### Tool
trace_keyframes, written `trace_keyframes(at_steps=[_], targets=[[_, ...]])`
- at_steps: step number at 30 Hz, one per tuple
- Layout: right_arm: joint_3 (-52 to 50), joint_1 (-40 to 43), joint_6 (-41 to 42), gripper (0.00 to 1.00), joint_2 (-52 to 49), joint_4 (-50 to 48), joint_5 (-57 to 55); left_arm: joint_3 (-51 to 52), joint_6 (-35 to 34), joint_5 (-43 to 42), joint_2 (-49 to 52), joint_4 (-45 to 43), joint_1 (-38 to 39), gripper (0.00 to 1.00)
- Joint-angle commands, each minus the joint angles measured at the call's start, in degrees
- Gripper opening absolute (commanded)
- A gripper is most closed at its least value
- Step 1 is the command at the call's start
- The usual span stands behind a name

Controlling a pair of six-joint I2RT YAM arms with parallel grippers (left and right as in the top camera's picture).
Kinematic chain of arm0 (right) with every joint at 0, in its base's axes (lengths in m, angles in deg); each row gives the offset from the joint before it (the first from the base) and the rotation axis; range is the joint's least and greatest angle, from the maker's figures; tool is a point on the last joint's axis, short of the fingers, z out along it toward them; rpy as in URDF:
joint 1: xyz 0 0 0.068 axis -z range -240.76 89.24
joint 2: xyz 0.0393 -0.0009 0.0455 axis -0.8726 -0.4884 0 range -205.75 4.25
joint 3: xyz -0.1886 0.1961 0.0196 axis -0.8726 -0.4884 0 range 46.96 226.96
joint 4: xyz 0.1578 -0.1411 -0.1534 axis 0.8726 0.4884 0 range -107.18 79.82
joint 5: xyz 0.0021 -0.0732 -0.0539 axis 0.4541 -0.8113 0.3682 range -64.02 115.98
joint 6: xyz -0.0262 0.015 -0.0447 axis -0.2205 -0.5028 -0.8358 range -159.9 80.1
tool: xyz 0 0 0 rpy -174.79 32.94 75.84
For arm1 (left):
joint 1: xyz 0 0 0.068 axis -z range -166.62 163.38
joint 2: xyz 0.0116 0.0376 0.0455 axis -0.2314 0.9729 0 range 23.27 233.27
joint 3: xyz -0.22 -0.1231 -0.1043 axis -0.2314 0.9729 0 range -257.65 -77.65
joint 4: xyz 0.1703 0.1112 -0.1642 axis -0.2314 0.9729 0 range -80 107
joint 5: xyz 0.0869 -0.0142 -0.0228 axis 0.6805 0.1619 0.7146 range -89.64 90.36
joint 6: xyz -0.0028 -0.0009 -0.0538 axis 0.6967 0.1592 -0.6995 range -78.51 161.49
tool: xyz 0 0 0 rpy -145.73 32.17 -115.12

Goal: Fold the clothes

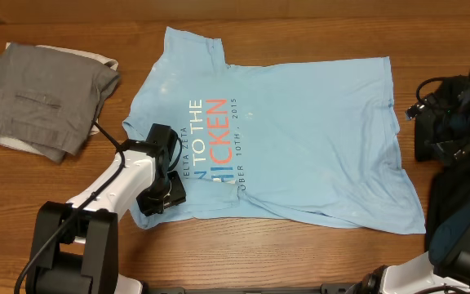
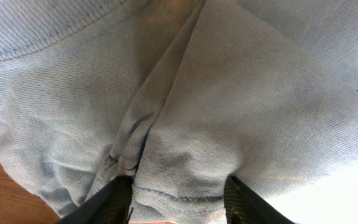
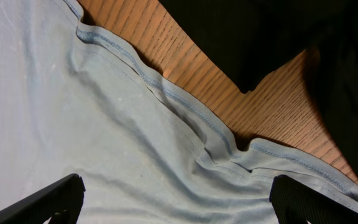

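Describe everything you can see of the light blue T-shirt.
The T-shirt is light blue knit, lying print side up and mostly spread on the wooden table, lightly wrinkled. Blue and orange lettering runs sideways in the overhead view, partly hidden. Its edges are stitched. The left hand straddles a bunched fold at its edge; whether it grips is unclear.

- A wooden bench [image 1: 300, 261] fills the whole overhead view, warm mid-brown.
- Its grain runs left to right in fine darker streaks.
- The right wrist view shows the same wood up close, with clear parallel lines.
- The light is soft and even, with only faint shadows on the wood.
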Motion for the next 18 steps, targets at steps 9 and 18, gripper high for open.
trace_keyframes(at_steps=[9, 18], targets=[[1.0, -0.3, -0.2, 1.0, 0.5, -0.2, 0.2, 0.5, 1.1, -1.9, 0.2, -1.4, -0.4, 0.34], [1.0, -0.3, -0.2, 1.0, 0.5, -0.2, 0.1, -1.1, 1.2, -4.6, 0.2, 0.3, -0.4, 0.38]])
